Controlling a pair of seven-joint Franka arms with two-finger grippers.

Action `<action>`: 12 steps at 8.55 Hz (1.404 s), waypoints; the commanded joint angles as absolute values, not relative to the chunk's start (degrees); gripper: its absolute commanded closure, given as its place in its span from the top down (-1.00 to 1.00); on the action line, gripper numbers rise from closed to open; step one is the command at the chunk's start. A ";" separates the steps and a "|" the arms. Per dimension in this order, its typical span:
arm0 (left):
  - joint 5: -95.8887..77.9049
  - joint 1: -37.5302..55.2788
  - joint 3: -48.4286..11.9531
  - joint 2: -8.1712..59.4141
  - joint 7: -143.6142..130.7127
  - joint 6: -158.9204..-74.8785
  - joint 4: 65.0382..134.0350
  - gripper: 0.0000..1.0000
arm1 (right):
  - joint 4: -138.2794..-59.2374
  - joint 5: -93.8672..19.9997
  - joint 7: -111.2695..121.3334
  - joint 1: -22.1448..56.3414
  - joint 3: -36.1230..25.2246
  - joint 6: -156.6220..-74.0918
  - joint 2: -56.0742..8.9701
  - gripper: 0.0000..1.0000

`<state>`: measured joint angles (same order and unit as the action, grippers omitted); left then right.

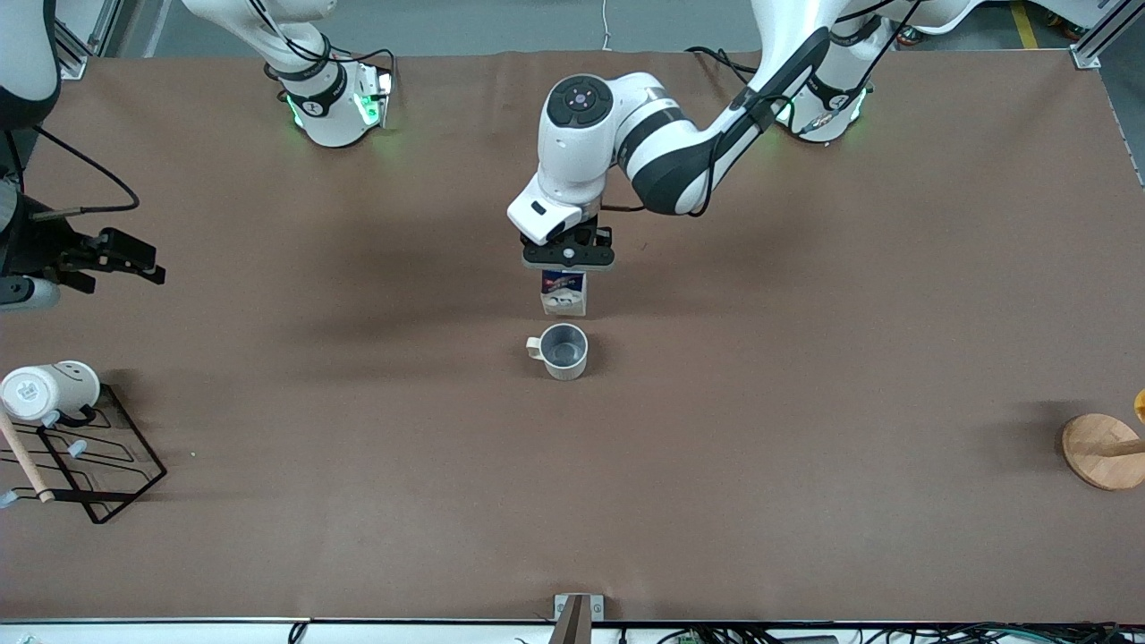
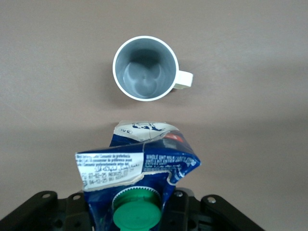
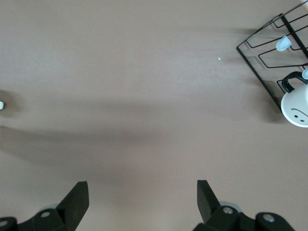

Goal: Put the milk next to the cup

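The milk (image 1: 564,295), a dark blue and white carton with a green cap (image 2: 136,215), stands upright in my left gripper (image 1: 566,271), which is shut on its top near the middle of the table. The carton's top is crumpled in the left wrist view (image 2: 139,163). The cup (image 1: 564,350), grey-beige with a grey inside and a small handle, stands just nearer the front camera than the milk, a small gap apart; it also shows in the left wrist view (image 2: 145,68). My right gripper (image 1: 148,266) waits open and empty over bare table (image 3: 143,192) at the right arm's end.
A white smiley-face mug (image 1: 49,389) lies on a black wire rack (image 1: 107,465) at the right arm's end, also in the right wrist view (image 3: 296,108). A round wooden stand (image 1: 1105,452) sits at the left arm's end.
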<state>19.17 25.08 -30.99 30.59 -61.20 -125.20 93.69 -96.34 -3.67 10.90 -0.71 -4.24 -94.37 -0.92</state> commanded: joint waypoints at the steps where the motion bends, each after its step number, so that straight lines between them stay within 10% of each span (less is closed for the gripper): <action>1: 23.89 25.40 -30.76 33.21 -64.41 -126.30 93.60 -0.26 | -102.20 -3.78 10.82 -2.11 -3.34 -93.43 7.27 0.99; 6: 24.79 25.40 -30.76 34.28 -66.36 -129.02 93.69 -0.15 | -101.08 -2.82 -2.17 -1.50 -2.55 -93.25 9.58 0.99; 8: 24.52 25.31 -30.85 34.37 -66.44 -129.02 93.69 0.99 | -100.12 -2.55 -2.11 -1.23 -2.55 -91.51 9.49 0.99; 12: 23.64 24.00 -30.41 22.72 -70.13 -123.41 92.81 1.00 | -94.75 -0.10 -0.19 -1.41 -2.72 -85.70 9.49 0.99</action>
